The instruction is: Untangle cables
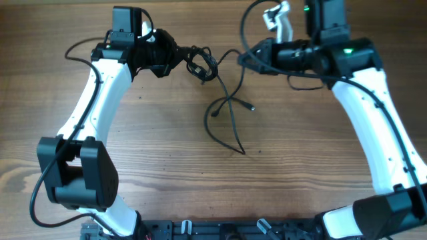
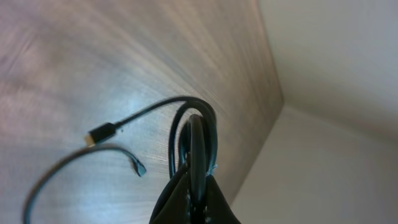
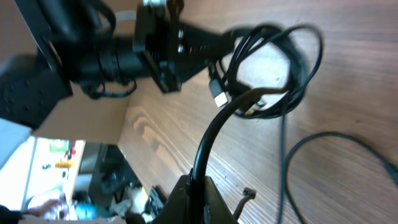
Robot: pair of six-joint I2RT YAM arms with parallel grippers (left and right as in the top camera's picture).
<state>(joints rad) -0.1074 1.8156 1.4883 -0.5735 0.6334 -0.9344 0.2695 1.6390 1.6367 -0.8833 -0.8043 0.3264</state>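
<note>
I've got both arms reaching to the far side of the tabletop (image 1: 147, 140), their tips facing each other across a short gap. The cables (image 1: 227, 100) sit between them, some raised and some lying on the wood.

My left tool (image 1: 181, 59) is pressed together on the coil (image 1: 201, 65), a tight bundle of black loops held at its tip. On the left wrist view the fingers (image 2: 174, 202) pinch one loop that stands up between them, clear of the wood. Beyond it I see a flat plug (image 2: 99, 132) and a smaller cable end (image 2: 139, 168) low over the tabletop.

My right tool (image 1: 245, 57) is pinched on a single strand (image 3: 208, 146). On the right wrist view that strand rises from between the fingers (image 3: 214, 202) and curves up to the coil held by the other arm. The two tools are therefore joined by this one run of cord.

From the coil the loose strands hang down and cross each other near the middle of the tabletop. They then trail toward me in a long narrow loop with its tip on the wood. Two small plug ends lie beside the crossing, one on either side.
</note>
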